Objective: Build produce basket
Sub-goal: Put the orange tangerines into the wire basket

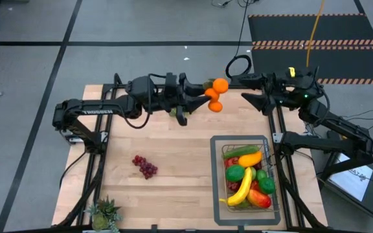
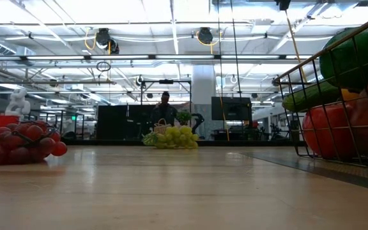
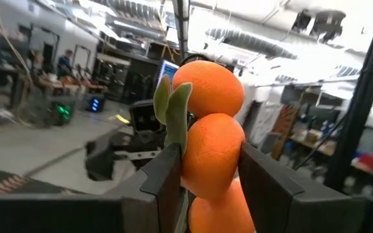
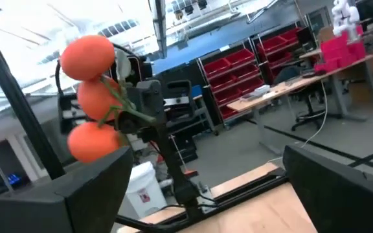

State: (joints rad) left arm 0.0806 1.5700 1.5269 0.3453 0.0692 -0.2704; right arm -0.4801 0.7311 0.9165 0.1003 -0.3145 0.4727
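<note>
A cluster of three oranges (image 1: 216, 95) with a green leaf (image 3: 171, 110) hangs high over the table's far middle, with my left gripper (image 1: 203, 96) shut on it. My right gripper (image 1: 252, 98) stands open just right of the oranges, facing them, with nothing between its fingers (image 4: 83, 184). The dark wire basket (image 1: 223, 153) stands at the near right and holds banana, mango, cucumber and other produce. Red grapes (image 1: 145, 166) lie on the wood left of the basket. Green grapes (image 2: 174, 137) lie at the far middle, under my left arm. My left gripper pinches the cluster's middle orange (image 3: 214, 150) between its two fingers, one on each side. The fingers reach in about level from the table's left. The cluster is lifted clear of the table, with one orange (image 3: 207, 87) beyond the fingertips and one (image 3: 219, 210) back between the fingers.
The basket sits on a flat grey tray (image 1: 216, 194). A spiky potted plant (image 1: 105, 213) stands at the near left corner. Bare wood lies between the red grapes and the basket. A person (image 2: 165, 105) shows in the room beyond the table.
</note>
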